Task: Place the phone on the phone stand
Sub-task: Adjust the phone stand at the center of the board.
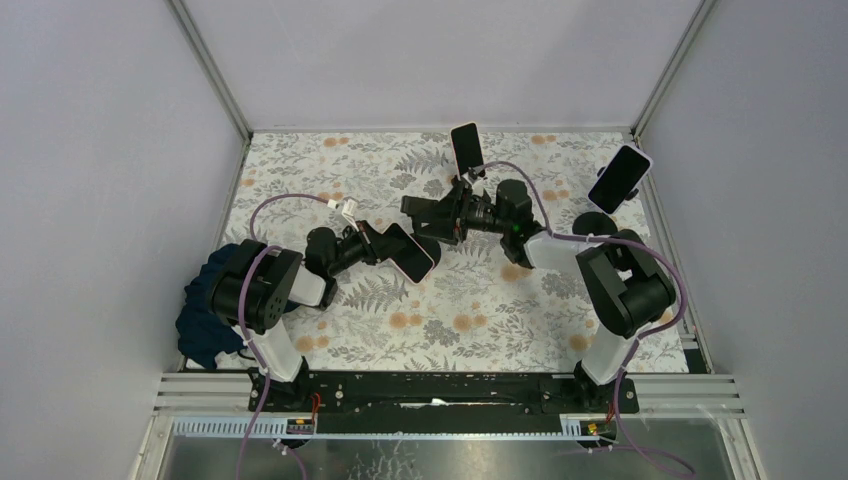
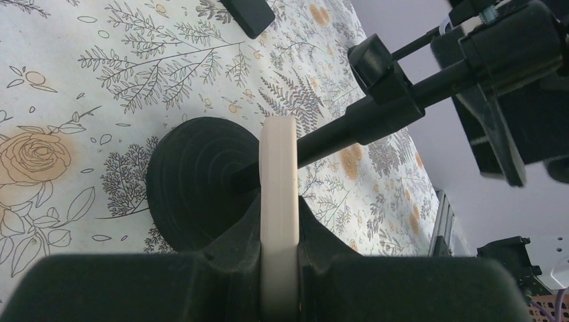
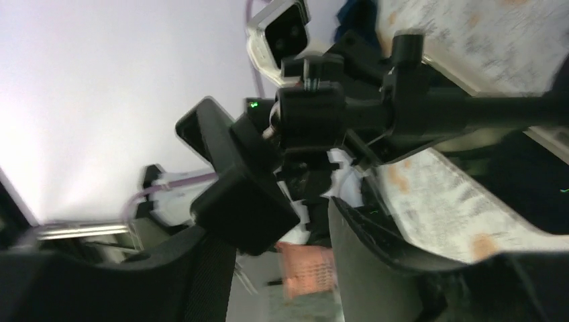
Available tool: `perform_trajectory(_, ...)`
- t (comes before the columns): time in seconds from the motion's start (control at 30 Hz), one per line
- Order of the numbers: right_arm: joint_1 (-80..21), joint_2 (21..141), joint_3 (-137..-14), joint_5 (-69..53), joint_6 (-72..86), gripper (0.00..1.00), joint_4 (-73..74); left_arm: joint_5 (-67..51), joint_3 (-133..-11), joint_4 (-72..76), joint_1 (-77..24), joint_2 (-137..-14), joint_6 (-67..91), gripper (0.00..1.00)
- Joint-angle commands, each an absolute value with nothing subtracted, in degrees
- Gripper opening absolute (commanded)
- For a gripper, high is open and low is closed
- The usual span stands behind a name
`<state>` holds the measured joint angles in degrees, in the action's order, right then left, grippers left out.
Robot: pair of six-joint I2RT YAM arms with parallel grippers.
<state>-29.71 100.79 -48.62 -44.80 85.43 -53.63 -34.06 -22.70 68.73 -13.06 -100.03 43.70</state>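
Phone (image 2: 278, 174): edge-on, just in front of the round base of the phone stand (image 2: 191, 178), over the worktop (image 2: 67, 100).
Left end effector (image 2: 278, 231): clamped on the phone's lower end.
Right end effector (image 1: 425, 215): apparently at the stand's arm; opening, not gripping.

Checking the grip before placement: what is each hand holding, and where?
Left hand pinches the phone across its flat faces, near one edge. Right hand straddles the head of the phone stand; it is opening, not gripping.
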Motion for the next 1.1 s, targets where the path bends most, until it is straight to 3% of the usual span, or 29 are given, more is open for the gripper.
perform_trajectory(0.0,-27.56,95.87,-57.59,-49.33,57.47,0.58,-29.62,-28.57,-23.41,66.33,-12.3,-101.18,37.52,0.0)
perform_trajectory(0.1,-27.63,93.9,-64.49,-43.87,34.49,0.61,-4.76,-29.06,-23.67,66.03,-12.28,-100.94,37.1,0.0)
perform_trajectory(0.2,-27.57,93.52,-66.33,-41.54,24.37,0.57,-1.15,-29.57,-24.13,65.87,-12.29,-101.35,36.82,0.0)
perform_trajectory(0.27,-27.68,94.68,-68.81,-41.46,21.77,0.42,0.65,-29.91,-24.49,65.96,-12.3,-101.75,36.98,0.0)
perform_trajectory(0.47,-27.92,97.38,-75.98,-37.49,13.75,0.22,8.49,-30.66,-24.87,65.76,-12.3,-102.5,37.23,0.0)
perform_trajectory(0.67,-28.19,97.56,-81.85,-32.49,4.73,0.2,15.17,-31.1,-25.44,65.29,-12.3,-103.15,36.73,0.0)
perform_trajectory(0.8,-28.33,97.39,-83.09,-32.82,1.24,0.29,16.72,-31.55,-25.96,64.86,-12.3,-102.34,36.78,0.0)
perform_trajectory(1.07,-28.1,95.87,-88.46,-34.71,-9.9,0.7,25.1,-33.09,-26.29,58.67,-12.35,-93.59,36.29,0.0)
